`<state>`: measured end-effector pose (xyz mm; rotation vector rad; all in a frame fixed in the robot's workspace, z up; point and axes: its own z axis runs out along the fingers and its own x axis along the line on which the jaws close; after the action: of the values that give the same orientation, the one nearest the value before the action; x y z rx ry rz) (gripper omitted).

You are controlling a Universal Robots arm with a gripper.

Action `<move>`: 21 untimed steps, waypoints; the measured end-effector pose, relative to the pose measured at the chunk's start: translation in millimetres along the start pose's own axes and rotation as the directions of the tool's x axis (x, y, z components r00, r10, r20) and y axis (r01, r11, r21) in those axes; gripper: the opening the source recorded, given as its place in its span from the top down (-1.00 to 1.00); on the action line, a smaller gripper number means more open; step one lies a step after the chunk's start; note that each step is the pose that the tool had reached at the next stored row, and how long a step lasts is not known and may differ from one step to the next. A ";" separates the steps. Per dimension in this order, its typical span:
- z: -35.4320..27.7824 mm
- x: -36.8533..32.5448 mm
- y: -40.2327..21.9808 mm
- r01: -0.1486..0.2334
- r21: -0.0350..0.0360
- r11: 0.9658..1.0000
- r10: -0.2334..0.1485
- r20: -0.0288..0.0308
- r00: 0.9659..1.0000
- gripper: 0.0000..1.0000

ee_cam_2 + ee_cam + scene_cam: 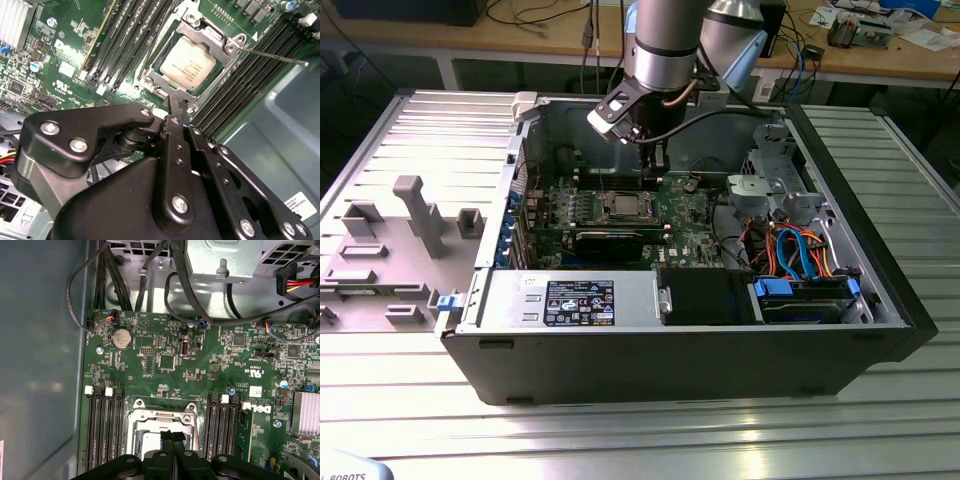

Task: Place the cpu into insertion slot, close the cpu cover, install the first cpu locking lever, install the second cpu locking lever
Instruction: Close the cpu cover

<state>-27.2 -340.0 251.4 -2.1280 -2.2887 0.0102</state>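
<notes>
The cpu [187, 62] lies flat in the insertion slot [151, 80], its silver-grey top showing through the window of the cpu cover [206, 34]. The cover lies down over the chip. One thin locking lever [275, 56] stands upright from the socket corner. My gripper [175, 106] hangs just above the socket's edge, shut, with nothing between its black fingers [166, 439]. In the exterior view the gripper [657, 180] stands inside the open computer case, just behind the socket [624, 206].
Long memory slots [125, 45] flank the socket on both sides. A black expansion card [610, 240] lies in front of it. Drive cage with blue and orange cables [800, 262] sits at the exterior view's right. A grey fixture [412, 215] stands outside the case.
</notes>
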 end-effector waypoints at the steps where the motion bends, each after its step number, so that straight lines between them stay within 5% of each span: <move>1: 0.0 0.0 -0.3 0.000 0.000 1.000 0.000 0.000 1.000 0.79; 12: 2.7 1.0 -16.8 0.000 0.000 1.000 0.000 0.000 1.000 0.79; 21: 2.8 1.0 -16.8 0.000 -0.001 1.000 0.000 0.000 1.000 0.79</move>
<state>-44.1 -340.2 248.9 -2.1279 -2.2893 0.0096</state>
